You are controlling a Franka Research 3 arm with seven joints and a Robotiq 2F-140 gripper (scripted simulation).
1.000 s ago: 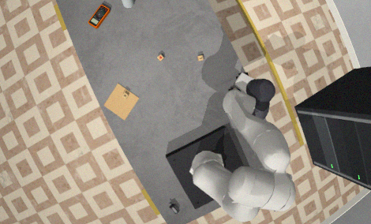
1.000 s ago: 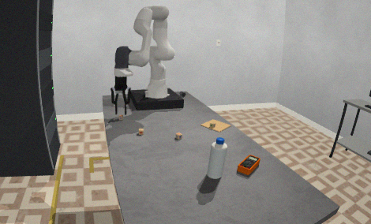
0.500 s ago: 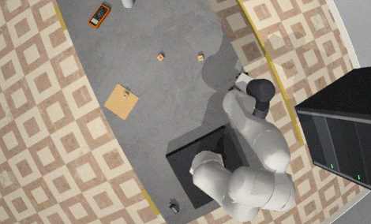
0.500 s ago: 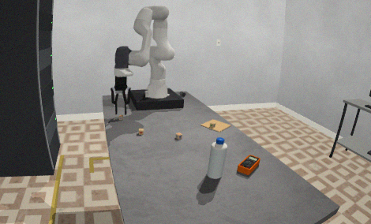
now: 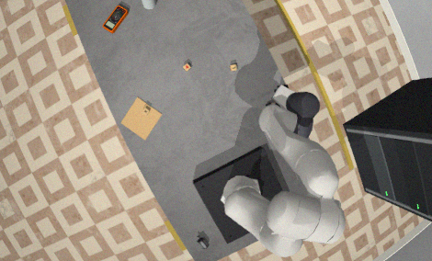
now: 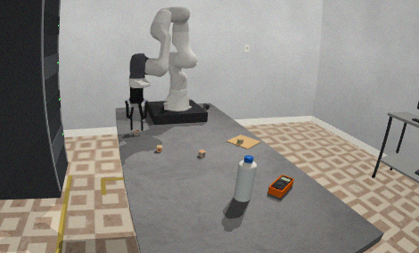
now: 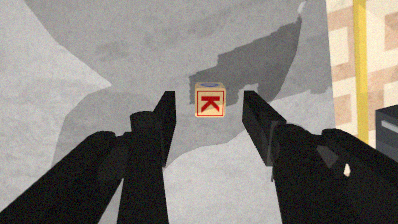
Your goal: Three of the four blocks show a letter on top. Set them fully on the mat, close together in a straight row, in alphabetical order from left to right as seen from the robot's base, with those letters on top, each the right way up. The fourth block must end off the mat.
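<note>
Grey table top [image 6: 190, 200]: carries everything; seen whole in no view.
Tan square mat [image 5: 142, 118]: one small block [image 5: 147, 108] on it, letter unreadable.
Black two-finger gripper [image 7: 209, 112]: part open, gripping nothing, poised over the table's left edge near the base.
Wooden K block [image 7: 210, 99]: between the fingertips, below them, untouched; red K legible only in wrist view; hidden under the arm from the top.
Two loose blocks [image 5: 187, 66], [image 5: 233, 66]: mid-table, off the mat.

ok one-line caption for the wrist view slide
Wrist view: open jaws of the gripper straddle a wooden K block resting on the grey table, not yet gripping it.
</note>
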